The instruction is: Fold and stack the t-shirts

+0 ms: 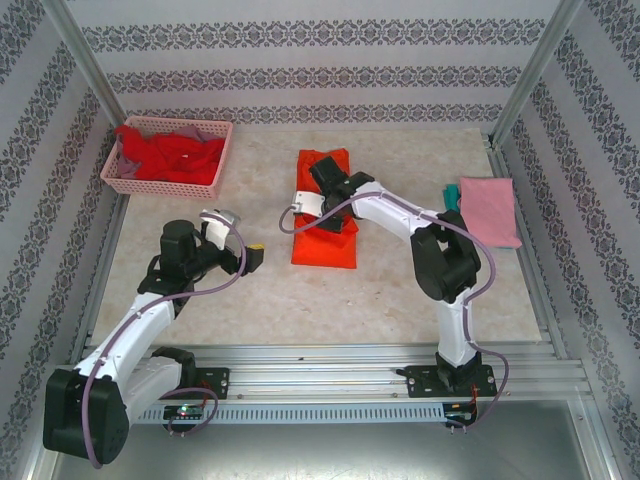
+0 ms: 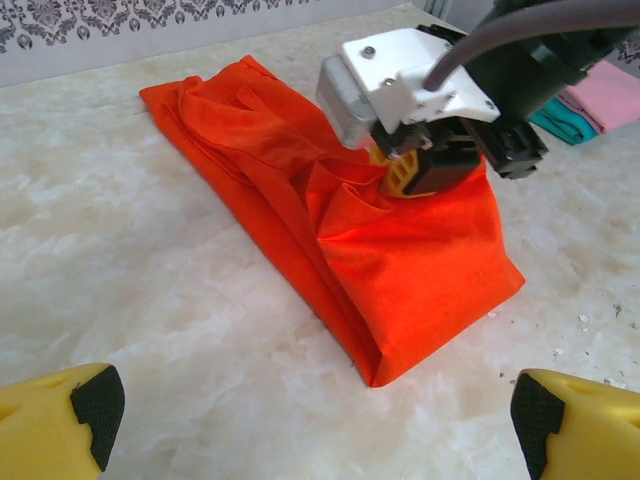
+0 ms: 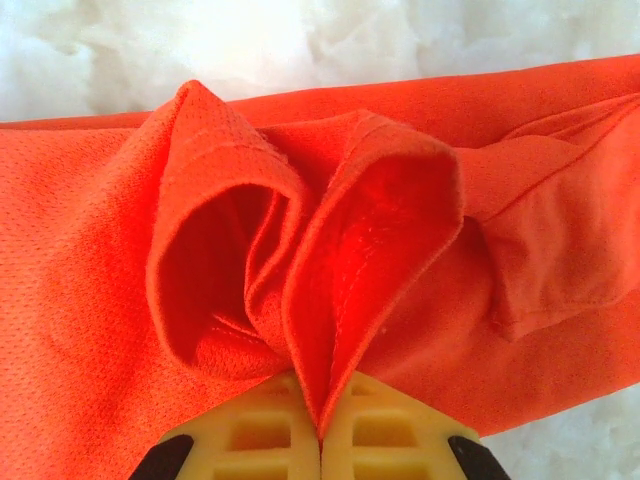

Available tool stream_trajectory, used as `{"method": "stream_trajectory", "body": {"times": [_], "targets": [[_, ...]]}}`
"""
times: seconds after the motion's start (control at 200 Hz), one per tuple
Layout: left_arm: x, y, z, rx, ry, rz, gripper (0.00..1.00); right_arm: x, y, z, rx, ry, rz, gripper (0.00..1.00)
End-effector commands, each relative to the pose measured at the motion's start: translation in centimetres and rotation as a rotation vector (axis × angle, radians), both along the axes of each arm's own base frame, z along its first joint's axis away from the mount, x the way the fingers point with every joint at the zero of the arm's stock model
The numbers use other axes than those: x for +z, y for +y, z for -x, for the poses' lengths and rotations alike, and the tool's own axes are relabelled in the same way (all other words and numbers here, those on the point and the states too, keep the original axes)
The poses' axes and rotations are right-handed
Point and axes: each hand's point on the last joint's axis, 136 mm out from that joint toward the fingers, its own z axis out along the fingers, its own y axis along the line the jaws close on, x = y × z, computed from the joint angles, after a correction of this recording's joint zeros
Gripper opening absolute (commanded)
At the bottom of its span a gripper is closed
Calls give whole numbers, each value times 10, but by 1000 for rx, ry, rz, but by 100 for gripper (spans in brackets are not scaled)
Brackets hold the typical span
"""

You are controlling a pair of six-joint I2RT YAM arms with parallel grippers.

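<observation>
The right end effector (image 3: 320,435) is closed on a pinch of the orange t-shirt (image 3: 90,250): its 2 yellow fingers (image 3: 255,430) meet with a thin fold of cloth between them, and above the pinch the fabric rises in 2 rounded loops. From overhead, this right end effector (image 1: 323,182) sits over the far half of the orange t-shirt (image 1: 325,238), which lies folded into a long narrow strip near the middle of the bench (image 1: 250,300). The left end effector (image 1: 254,256) hangs just left of the strip, clear of the cloth. Its wrist view shows the left end effector (image 2: 320,425) spread wide and empty, with bare bench between the tips. At the right edge of the bench a pink t-shirt (image 1: 490,205) lies folded on top of a teal t-shirt (image 1: 451,193). At the far left corner a pink lattice basket (image 1: 160,186) holds a crumpled red t-shirt (image 1: 175,152) and some grey cloth (image 1: 205,131). The bench top is pale and marbled, with aluminium rails (image 1: 330,360) along its near edge. White walls (image 1: 300,70) with bands of dark ornament enclose it.
</observation>
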Motion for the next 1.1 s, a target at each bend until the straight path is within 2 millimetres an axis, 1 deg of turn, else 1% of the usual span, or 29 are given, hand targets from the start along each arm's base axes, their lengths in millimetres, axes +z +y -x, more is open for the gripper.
{"method": "stream_trajectory", "body": {"times": [0.0,0.08,0.28,0.505,0.664,0.854,0.994,1.094], "targets": [[16,-10,-4,-39,-57,20,100,8,4,-23,2,-57,-20,0],[14,-12,-6,-43,-53,19,100,6,6,-30,1,-60,-28,0],[9,-19,-10,-58,-48,12,100,1,15,-39,3,-59,-44,0],[4,-25,-11,-78,-42,8,100,-4,17,-48,0,-60,-38,0],[1,-27,-11,-81,-39,4,100,-13,20,-50,5,-47,-29,0],[-1,-30,-9,-85,-27,7,100,-21,22,-59,1,-50,-24,0],[-3,-31,-9,-86,-22,6,100,-28,25,-66,-4,-55,-24,6],[-4,-32,-10,-84,-17,8,100,-27,24,-74,-22,-90,-20,21]]}}
